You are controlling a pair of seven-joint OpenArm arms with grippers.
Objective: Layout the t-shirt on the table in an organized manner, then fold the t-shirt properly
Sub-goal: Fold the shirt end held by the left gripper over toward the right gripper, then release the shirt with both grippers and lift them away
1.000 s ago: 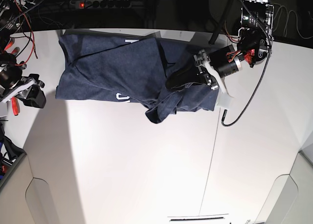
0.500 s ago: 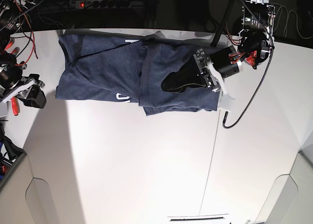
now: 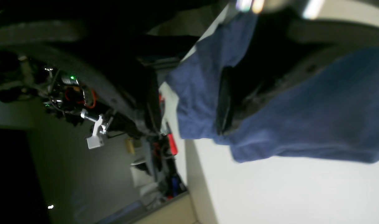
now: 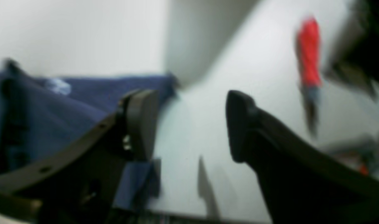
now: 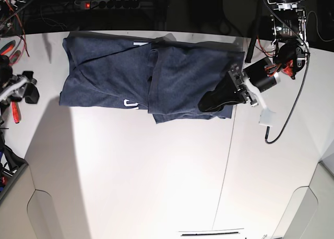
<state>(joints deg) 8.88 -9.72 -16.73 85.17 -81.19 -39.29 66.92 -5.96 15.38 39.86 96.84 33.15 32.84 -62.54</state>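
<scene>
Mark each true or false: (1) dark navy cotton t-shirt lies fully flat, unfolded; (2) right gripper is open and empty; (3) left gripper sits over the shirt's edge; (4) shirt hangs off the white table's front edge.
1. False: the dark navy cotton t-shirt has one side folded over the middle.
2. True: the right gripper is open, nothing between its fingers.
3. True: the left gripper is over the shirt's edge.
4. False: it lies near the far edge of the white table.

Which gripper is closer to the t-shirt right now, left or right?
Left. The left gripper sits over the t-shirt at its right end in the base view, jaws open. The right gripper is off its other end, apart, open.
</scene>
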